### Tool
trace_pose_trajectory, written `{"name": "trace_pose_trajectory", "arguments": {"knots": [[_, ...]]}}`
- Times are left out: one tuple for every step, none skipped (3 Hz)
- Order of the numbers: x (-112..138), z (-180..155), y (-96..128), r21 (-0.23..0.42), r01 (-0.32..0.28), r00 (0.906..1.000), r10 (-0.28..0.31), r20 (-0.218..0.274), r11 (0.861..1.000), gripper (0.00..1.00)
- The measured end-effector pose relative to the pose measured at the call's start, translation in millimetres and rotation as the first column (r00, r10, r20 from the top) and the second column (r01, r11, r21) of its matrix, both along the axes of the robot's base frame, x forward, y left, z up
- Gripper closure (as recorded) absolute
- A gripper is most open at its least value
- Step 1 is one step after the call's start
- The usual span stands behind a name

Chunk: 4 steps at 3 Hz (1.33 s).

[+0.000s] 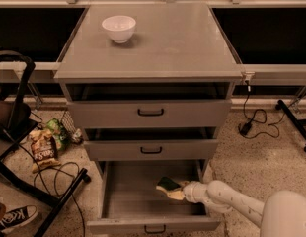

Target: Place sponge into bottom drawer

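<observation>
Green-and-yellow sponge (pixel 167 184): dark scouring side up, pale foam below, tilted, over the right half of the bottom drawer (pixel 127 190), near its right wall.
Gripper (pixel 180 190): inside the open drawer on the right, fingers opening at the sponge's yellow end.
Arm (pixel 233 202): pale and jointed; it comes in from the lower right corner and crosses the drawer's right wall.
Bottom drawer: pulled well out, with its grey floor showing left of the sponge and its front and black handle at the lower edge of the view.
Middle drawer (pixel 118 150): directly above, its front overhanging the rear of the bottom drawer, just behind the sponge.
Top drawer (pixel 106 114): above that, with a dark gap under the cabinet top.
Cabinet (pixel 172 46): grey, with a flat top.
Bowl (pixel 119 28): white, upright, on the cabinet top at the back left, well apart from the sponge.
Snack bags (pixel 43 150): on the floor left of the cabinet, one orange-brown and one green.
Black frame (pixel 63 200): angled legs on the left floor, with thin cables looping over them.
Shoe (pixel 14 216): dark with a white sole, at the lower left corner.
Cable (pixel 251 116): black, on the floor right of the cabinet, running down from the rail to a plug.
Stand leg (pixel 293 120): black, at the far right edge.
</observation>
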State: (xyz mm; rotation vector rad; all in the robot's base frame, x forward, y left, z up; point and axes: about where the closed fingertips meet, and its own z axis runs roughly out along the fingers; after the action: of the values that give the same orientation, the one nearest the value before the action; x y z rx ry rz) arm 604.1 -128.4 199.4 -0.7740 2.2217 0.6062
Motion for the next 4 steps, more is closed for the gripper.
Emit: {"name": "trace_pose_trajectory", "arguments": {"knots": [[0.0,0.0,0.0,0.000,0.000,1.0000,0.000,0.000,1.000,0.36],[0.0,0.0,0.1,0.000,0.000,1.0000,0.000,0.000,1.000,0.05],[0.0,-0.1,0.2,0.000,0.000,1.0000,0.000,0.000,1.000,0.00],[0.0,-0.1,0.2,0.000,0.000,1.0000,0.000,0.000,1.000,0.00]]}}
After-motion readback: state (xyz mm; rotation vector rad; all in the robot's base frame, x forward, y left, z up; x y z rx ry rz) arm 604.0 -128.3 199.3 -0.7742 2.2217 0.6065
